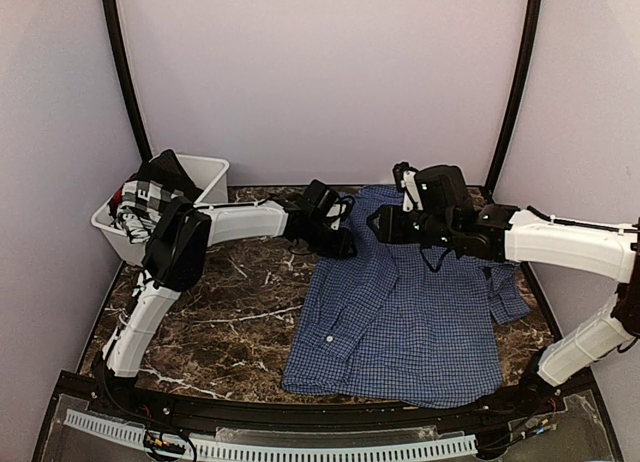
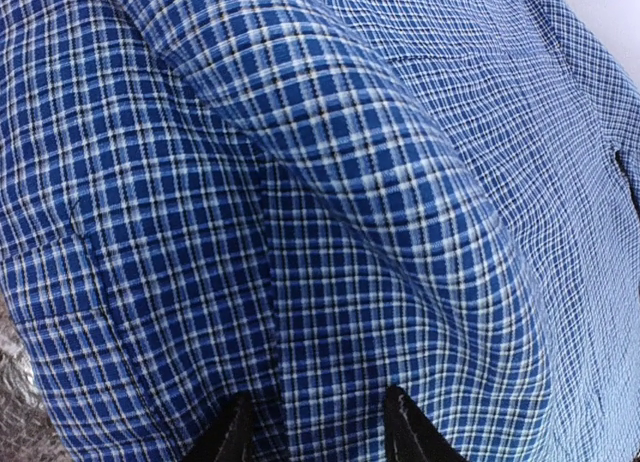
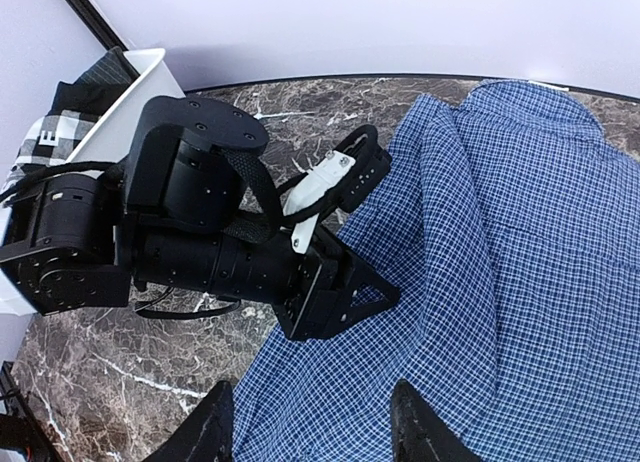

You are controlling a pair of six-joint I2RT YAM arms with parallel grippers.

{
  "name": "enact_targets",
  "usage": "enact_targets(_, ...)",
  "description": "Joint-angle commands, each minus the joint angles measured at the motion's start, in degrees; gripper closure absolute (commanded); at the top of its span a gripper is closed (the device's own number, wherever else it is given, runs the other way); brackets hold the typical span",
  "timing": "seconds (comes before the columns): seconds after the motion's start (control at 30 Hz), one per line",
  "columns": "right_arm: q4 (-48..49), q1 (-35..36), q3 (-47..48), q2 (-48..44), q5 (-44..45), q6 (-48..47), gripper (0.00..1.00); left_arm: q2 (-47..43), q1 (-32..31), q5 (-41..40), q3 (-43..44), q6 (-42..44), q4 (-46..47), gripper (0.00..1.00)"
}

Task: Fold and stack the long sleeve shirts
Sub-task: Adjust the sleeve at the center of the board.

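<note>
A blue checked long sleeve shirt (image 1: 400, 312) lies spread on the marble table (image 1: 230, 312), collar toward the back wall. My left gripper (image 1: 340, 244) presses into the shirt's upper left edge. In the left wrist view its fingers (image 2: 235, 434) stand apart, and a raised fold of the shirt (image 2: 330, 282) fills the gap between them. In the right wrist view the left gripper (image 3: 375, 292) rests on the shirt (image 3: 520, 262). My right gripper (image 1: 385, 224) hovers just right of it, above the shirt's upper part. The right gripper (image 3: 312, 432) is open and holds nothing.
A white plastic bin (image 1: 205, 172) stands at the back left and holds black-and-white checked cloth (image 1: 145, 197). The two wrists are close together near the shirt's collar end. Bare marble lies left of the shirt.
</note>
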Motion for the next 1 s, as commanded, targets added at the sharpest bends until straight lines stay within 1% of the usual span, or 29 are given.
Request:
enact_targets(0.0, 1.76, -0.27, -0.71, -3.57, 1.83, -0.42, 0.50, -0.08, -0.20, 0.48, 1.93, -1.01, -1.47, 0.59)
enact_targets(0.1, 3.35, -0.27, -1.76, -4.80, 2.20, -1.52, 0.50, -0.13, -0.20, 1.34, 2.68, -1.54, -1.63, 0.62)
enact_targets(0.2, 3.33, -0.28, -1.90, -5.43, 3.16, -2.02, 0.50, -0.38, -0.17, 2.55, 3.60, -2.28, -1.98, 0.74)
enact_targets(0.23, 3.01, -0.27, -1.87, -5.47, 3.61, -2.01, 0.50, -0.48, -0.19, 2.89, 3.81, -2.65, -1.98, 0.76)
enact_targets(0.27, 2.98, -0.27, -1.86, -5.53, 3.89, -1.98, 0.50, -0.77, -0.22, 3.47, 3.89, -2.82, -1.85, 0.79)
enact_targets(0.43, 2.03, -0.36, -1.58, -5.39, 4.92, -1.96, 0.50, -2.49, -0.18, 4.64, 3.47, -3.64, -1.40, 0.90)
enact_targets(0.5, 1.39, -0.45, -1.27, -5.24, 5.66, -1.67, 0.50, -3.29, -0.20, 4.82, 2.62, -3.70, -1.28, 0.93)
enact_targets(0.7, 1.54, -0.69, -1.28, -4.93, 5.98, -1.57, 0.49, -7.60, -0.20, 2.41, -2.78, -4.04, 0.47, 0.98)
enact_targets(0.9, 1.38, -0.68, -1.22, -4.44, 5.80, -1.18, 0.49, -11.48, -0.13, -2.47, -8.84, -4.75, 1.45, 1.00)
enact_targets(0.97, 1.39, -0.78, -1.42, -4.24, 5.78, -1.13, 0.48, -12.71, -0.04, -3.02, -11.27, -5.11, 3.60, 1.00)
